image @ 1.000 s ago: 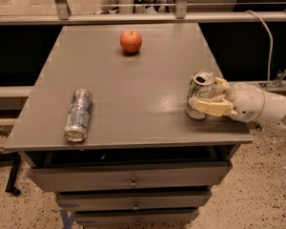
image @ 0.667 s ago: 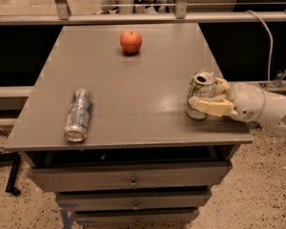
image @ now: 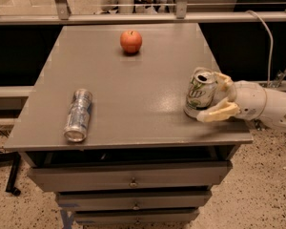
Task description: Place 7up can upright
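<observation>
The 7up can point(image: 200, 93), white and green with a silver top, stands nearly upright with a slight tilt on the right side of the grey table point(image: 133, 99), close to the right edge. My gripper point(image: 209, 97) reaches in from the right on a white arm. Its cream fingers point(image: 218, 112) sit on both sides of the can, one in front and one behind, wide open.
A slimmer silver-blue can point(image: 78, 115) lies on its side at the front left of the table. A red apple point(image: 131, 41) sits at the back middle. Drawers point(image: 133, 180) are below the tabletop. A rail point(image: 133, 17) runs behind the table.
</observation>
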Controlling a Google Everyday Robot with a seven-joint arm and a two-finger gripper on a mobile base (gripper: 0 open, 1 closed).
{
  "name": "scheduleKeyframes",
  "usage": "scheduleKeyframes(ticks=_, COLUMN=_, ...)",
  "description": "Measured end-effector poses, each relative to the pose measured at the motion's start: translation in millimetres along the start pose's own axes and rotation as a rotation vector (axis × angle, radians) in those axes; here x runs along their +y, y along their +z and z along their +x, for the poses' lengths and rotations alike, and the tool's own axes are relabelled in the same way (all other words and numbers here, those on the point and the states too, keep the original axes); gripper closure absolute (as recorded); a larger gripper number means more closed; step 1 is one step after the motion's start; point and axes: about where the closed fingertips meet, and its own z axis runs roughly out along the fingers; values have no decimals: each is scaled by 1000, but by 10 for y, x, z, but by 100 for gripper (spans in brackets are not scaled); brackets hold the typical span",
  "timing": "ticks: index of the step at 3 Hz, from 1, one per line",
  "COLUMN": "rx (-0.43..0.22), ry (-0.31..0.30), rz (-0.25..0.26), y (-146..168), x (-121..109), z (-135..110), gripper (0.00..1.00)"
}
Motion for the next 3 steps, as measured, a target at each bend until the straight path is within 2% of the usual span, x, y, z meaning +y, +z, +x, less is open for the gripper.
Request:
scheduleKeyframes(ticks=1, rx=52, ry=-17, rz=-13, y=-93, x=-62, z=-134, gripper=0)
scheduleKeyframes(ticks=2, rx=163, ry=-46, rz=-22, y=-301, x=-145, z=-411, gripper=0)
scheduleKeyframes(ticks=3, rx=156, ry=-91, rz=11, y=-539, x=-224, z=-652, gripper=0)
